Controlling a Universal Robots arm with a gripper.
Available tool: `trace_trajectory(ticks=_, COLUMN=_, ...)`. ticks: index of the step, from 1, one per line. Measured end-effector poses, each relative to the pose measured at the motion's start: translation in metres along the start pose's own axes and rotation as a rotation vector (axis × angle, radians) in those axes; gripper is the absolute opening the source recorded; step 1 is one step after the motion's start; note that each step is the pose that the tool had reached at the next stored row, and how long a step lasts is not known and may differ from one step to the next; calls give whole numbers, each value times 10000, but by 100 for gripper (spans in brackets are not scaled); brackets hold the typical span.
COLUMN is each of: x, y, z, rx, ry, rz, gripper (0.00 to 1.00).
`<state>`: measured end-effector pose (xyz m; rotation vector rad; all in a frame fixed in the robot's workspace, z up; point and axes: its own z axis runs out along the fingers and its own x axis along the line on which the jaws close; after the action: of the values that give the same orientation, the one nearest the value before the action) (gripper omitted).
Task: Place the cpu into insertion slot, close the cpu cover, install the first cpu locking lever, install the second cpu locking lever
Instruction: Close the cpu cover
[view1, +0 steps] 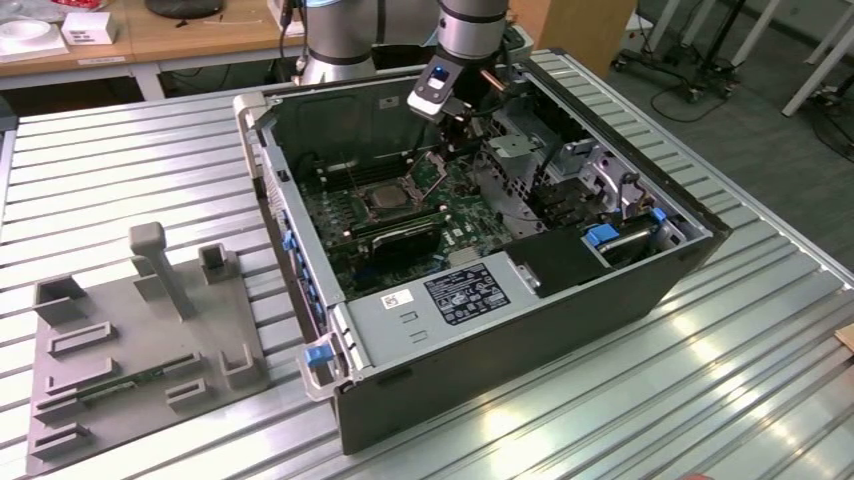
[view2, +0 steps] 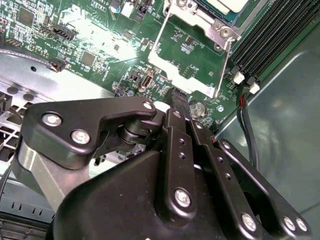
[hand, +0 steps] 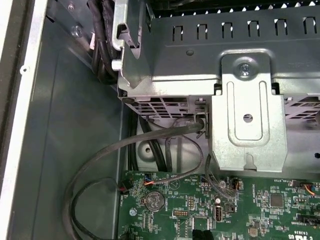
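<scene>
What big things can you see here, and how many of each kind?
Computer case: 1
Green motherboard: 1
Grey holder tray: 1
Robot arm: 1
Total: 4

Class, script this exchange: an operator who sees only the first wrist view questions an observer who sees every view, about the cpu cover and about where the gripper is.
Operator: Is the cpu cover shut?
Observer: No. In the second wrist view the cpu cover is swung open, with the green motherboard showing through its window.
Operator: Where is the gripper?
Observer: In the exterior view the gripper hangs inside the open computer case, above the motherboard.
</scene>
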<state>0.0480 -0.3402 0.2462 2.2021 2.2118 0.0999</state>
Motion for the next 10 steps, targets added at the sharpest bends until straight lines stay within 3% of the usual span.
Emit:
trace_trajectory(ticks=3, x=0, y=-42, z=-1, rx=-6, ry=-2, rz=1, gripper=11)
trace_trajectory(ticks=10, x=1, y=-219, z=-9, rx=-66, ry=-2, rz=-1, gripper=11)
